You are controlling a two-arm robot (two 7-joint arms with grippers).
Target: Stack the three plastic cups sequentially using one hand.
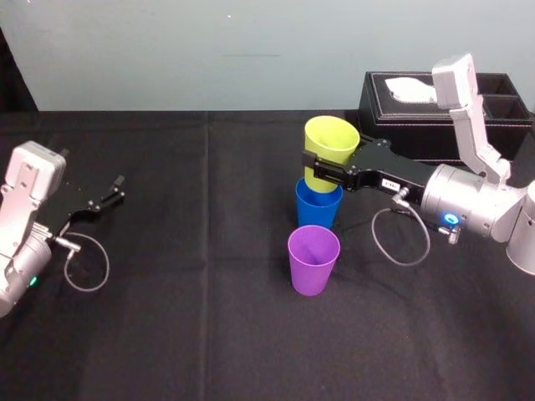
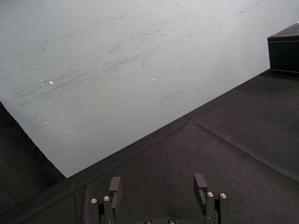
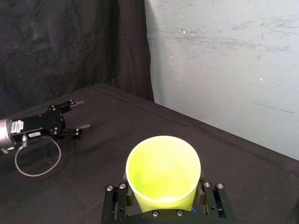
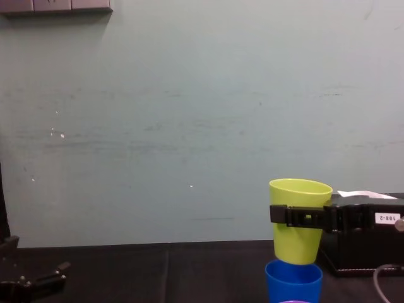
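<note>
My right gripper (image 1: 323, 170) is shut on the yellow-green cup (image 1: 331, 144), one finger on each side of its body. The cup stands upright with its mouth up, directly over the blue cup (image 1: 318, 207). In the chest view the yellow-green cup (image 4: 299, 197) has its base right at the rim of the blue cup (image 4: 293, 282); I cannot tell whether it has entered. The purple cup (image 1: 313, 260) stands alone on the black cloth just in front of the blue one. The right wrist view looks down into the yellow-green cup (image 3: 163, 170).
A black tissue box (image 1: 468, 113) stands at the back right, behind my right arm. My left gripper (image 1: 113, 189) rests open and idle at the far left of the table, with nothing between its fingers (image 2: 115, 185). A pale wall rises behind the table's far edge.
</note>
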